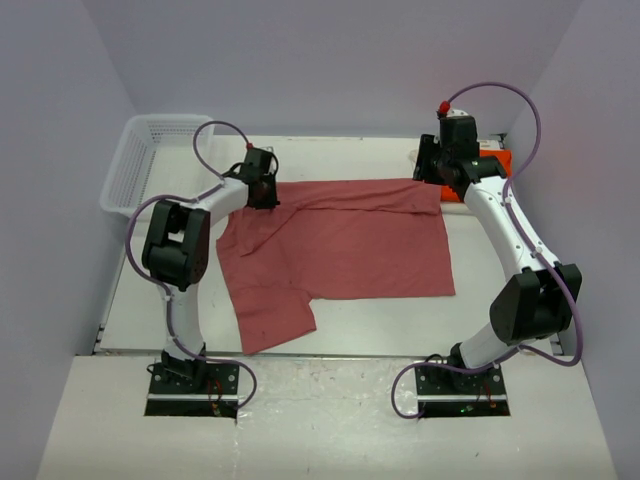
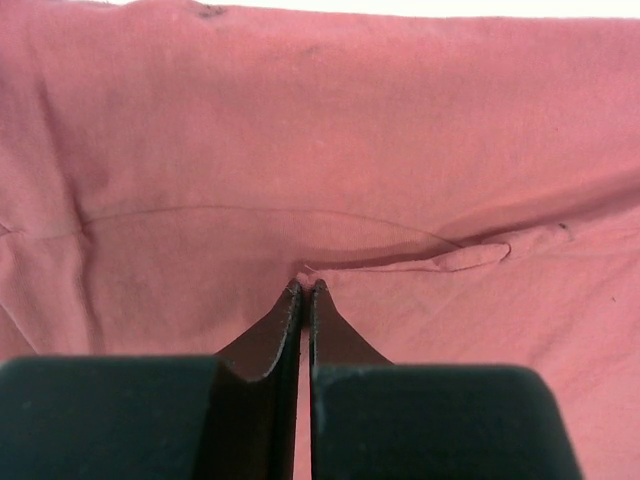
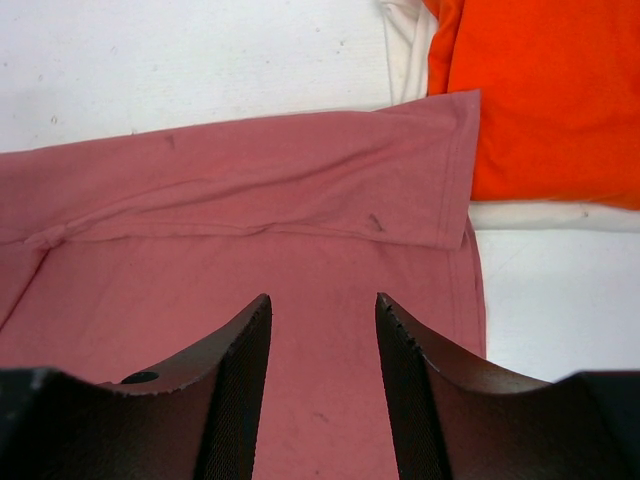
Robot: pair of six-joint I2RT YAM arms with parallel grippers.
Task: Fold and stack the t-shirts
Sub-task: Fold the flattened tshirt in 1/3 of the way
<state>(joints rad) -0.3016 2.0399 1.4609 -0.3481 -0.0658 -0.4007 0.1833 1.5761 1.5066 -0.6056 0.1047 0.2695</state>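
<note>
The dusty rose-red t-shirt (image 1: 350, 240) lies spread on the table, its far edge folded over toward me and one sleeve hanging toward the near left. My left gripper (image 1: 265, 195) is at its far left corner. In the left wrist view the left gripper (image 2: 303, 288) is shut, pinching a small pucker of the rose cloth (image 2: 330, 130). My right gripper (image 1: 430, 175) hovers open over the far right corner. In the right wrist view the right gripper (image 3: 322, 300) is empty above the folded hem (image 3: 250, 190). The orange t-shirt (image 3: 550, 100) lies on the white t-shirt (image 3: 405, 50) just beyond that corner.
A white plastic mesh basket (image 1: 140, 160) stands at the far left of the table (image 1: 380, 315). The orange shirt (image 1: 497, 160) sits at the far right, behind my right arm. Side walls close in on both sides.
</note>
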